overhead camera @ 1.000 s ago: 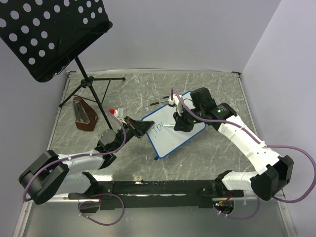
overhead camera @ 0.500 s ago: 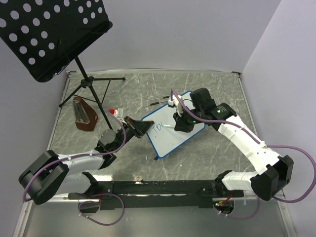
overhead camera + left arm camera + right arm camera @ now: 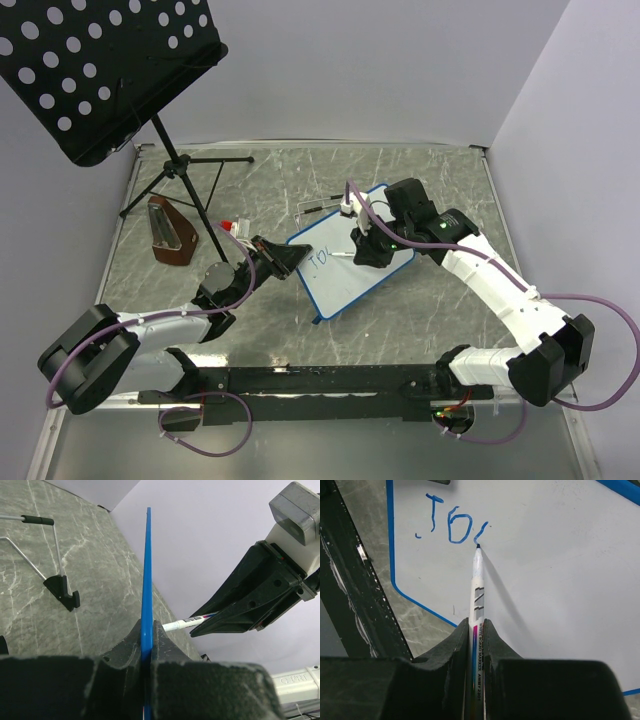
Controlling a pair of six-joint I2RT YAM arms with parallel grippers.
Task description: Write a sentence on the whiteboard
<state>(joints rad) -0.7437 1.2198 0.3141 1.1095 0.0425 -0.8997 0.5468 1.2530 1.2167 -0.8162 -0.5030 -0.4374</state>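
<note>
Blue-framed white whiteboard [image 3: 345, 285] clamped by left pincer [image 3: 148, 630]; right pincer [image 3: 476, 627] grips white marker [image 3: 477, 587], axis pointing at board, tip at third stroke of blue sentence [image 3: 451, 527].

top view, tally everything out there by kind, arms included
whiteboard: 1
marker: 1
music stand: 1
brown wedge-shaped object: 1
small items too small to name: 2
arms: 2, left end effector shut on the whiteboard, right end effector shut on the marker
total: 8
</note>
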